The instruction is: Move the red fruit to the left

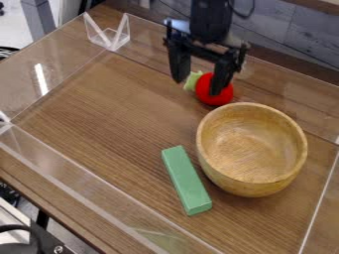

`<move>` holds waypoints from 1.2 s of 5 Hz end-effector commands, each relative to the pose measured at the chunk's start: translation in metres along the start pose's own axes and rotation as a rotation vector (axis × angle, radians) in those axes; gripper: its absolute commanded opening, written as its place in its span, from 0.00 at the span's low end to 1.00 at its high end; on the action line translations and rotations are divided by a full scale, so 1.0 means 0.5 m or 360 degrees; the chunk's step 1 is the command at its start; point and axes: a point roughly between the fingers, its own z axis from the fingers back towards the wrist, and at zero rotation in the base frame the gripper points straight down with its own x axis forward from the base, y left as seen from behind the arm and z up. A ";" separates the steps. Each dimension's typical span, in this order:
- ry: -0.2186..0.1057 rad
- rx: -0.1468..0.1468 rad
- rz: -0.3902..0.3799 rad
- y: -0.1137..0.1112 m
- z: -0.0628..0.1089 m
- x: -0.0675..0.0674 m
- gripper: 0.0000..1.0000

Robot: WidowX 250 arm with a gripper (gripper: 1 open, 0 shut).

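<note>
Just beyond the wooden bowl [252, 149], the gripper [200, 71] hangs open over the red fruit [213, 89], whose green top points away from the bowl. The green block [185, 181] lies flat beside the bowl, on its near side toward the picture's left.
</note>
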 end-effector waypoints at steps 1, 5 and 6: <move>-0.0058 0.0001 -0.0012 -0.005 0.007 0.011 0.00; -0.0225 -0.0037 0.0042 0.060 0.116 -0.005 0.00; -0.0254 -0.0047 0.0042 0.081 0.140 -0.009 0.00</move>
